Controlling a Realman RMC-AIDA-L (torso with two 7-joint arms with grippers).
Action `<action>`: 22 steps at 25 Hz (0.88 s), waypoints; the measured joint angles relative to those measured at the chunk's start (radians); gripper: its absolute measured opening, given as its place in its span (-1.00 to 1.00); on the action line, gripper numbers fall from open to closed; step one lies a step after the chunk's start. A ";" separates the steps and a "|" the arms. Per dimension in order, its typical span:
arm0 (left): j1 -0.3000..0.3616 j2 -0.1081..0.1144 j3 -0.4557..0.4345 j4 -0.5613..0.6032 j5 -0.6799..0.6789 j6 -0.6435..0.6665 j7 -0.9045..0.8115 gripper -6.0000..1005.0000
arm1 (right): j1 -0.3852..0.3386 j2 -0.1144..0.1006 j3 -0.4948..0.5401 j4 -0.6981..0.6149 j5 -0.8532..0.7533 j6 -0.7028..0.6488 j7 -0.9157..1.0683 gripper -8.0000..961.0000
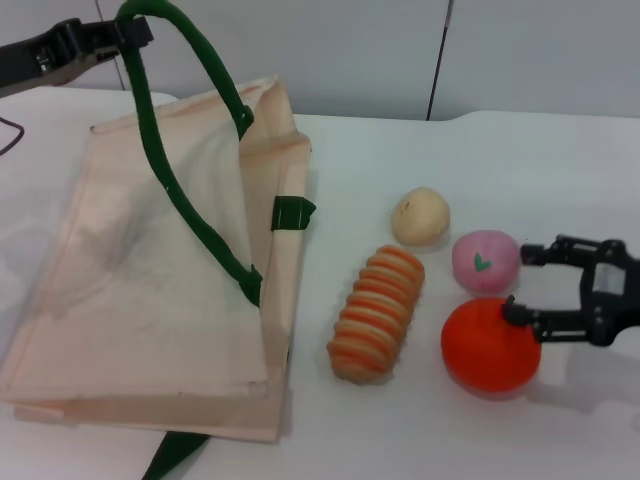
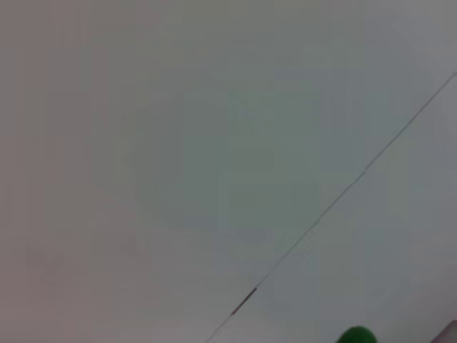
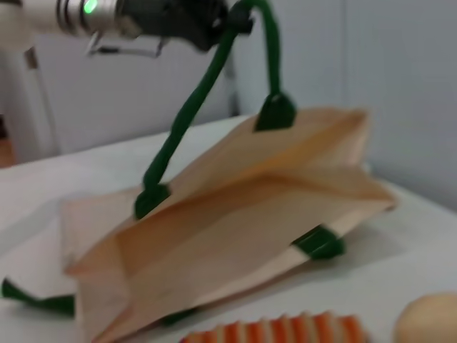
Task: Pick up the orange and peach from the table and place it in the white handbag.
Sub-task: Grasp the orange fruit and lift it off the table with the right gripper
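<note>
The orange sits on the white table at the front right. The pink peach lies just behind it. My right gripper is open beside both, to their right; its lower fingertip is above the orange. The white handbag lies on the left with its mouth towards the fruit. My left gripper is shut on the upper green handle and holds it up, which lifts the mouth open. The right wrist view shows the bag, the handle and the left gripper.
A pale beige potato-like ball and an orange-and-cream striped oblong piece lie between the bag and the fruit. A second green handle lies on the table at the bag's front. A grey wall stands behind the table.
</note>
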 joint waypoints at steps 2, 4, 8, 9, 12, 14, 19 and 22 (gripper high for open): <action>-0.003 0.000 0.000 -0.008 0.000 0.000 0.009 -0.75 | 0.013 0.001 -0.001 0.023 -0.041 0.025 0.005 0.62; -0.004 0.001 -0.001 -0.018 -0.001 0.000 0.016 -0.75 | 0.018 0.001 -0.001 0.030 -0.054 0.039 0.005 0.61; 0.000 0.003 -0.001 -0.022 -0.003 -0.001 0.021 -0.75 | 0.029 0.001 -0.044 0.060 -0.070 0.089 0.029 0.61; 0.000 0.003 -0.001 -0.022 -0.003 -0.001 0.022 -0.75 | 0.031 0.001 -0.058 0.066 -0.071 0.097 0.039 0.61; -0.001 0.004 -0.001 -0.022 -0.003 -0.003 0.022 -0.75 | 0.038 0.001 -0.100 0.087 -0.071 0.140 0.061 0.60; -0.004 0.004 -0.001 -0.023 -0.003 -0.009 0.022 -0.75 | 0.040 0.001 -0.134 0.109 -0.072 0.181 0.074 0.60; -0.001 0.004 -0.001 -0.023 -0.011 -0.010 0.022 -0.75 | 0.040 0.002 -0.147 0.121 -0.072 0.207 0.080 0.59; 0.003 0.003 -0.001 -0.023 -0.016 -0.012 0.023 -0.75 | 0.037 0.002 -0.157 0.121 -0.072 0.209 0.084 0.59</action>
